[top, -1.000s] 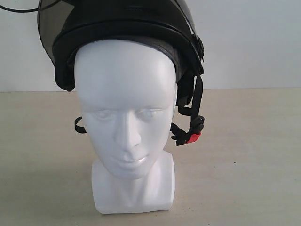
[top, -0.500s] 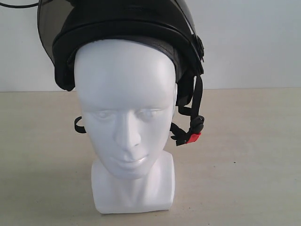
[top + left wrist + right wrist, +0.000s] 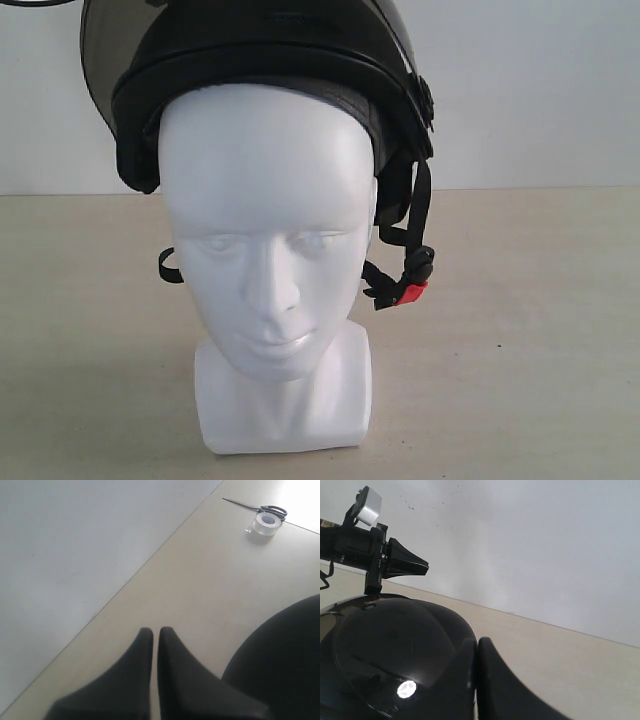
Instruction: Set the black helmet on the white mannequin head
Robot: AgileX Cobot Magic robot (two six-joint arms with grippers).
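Beige tabletop (image 3: 520, 330), white wall (image 3: 520, 90). Seated on the white mannequin head (image 3: 265, 220): black helmet (image 3: 270, 50), just beside both pincers. Left pincer (image 3: 155, 630) together, empty; right pincer (image 3: 476, 642) likewise. Judged: placing step near done. Next: back away without nudging the shell.

Closed right hand (image 3: 476, 643) just beside glossy black helmet (image 3: 385, 645); left hand (image 3: 424, 566) above helmet; pale wall (image 3: 535, 540) behind.

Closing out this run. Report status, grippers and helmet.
Left gripper shut, empty. Right gripper shut, beside the black helmet. Helmet sits on white mannequin head, chin strap undone. Tape and scissors lie well aside.
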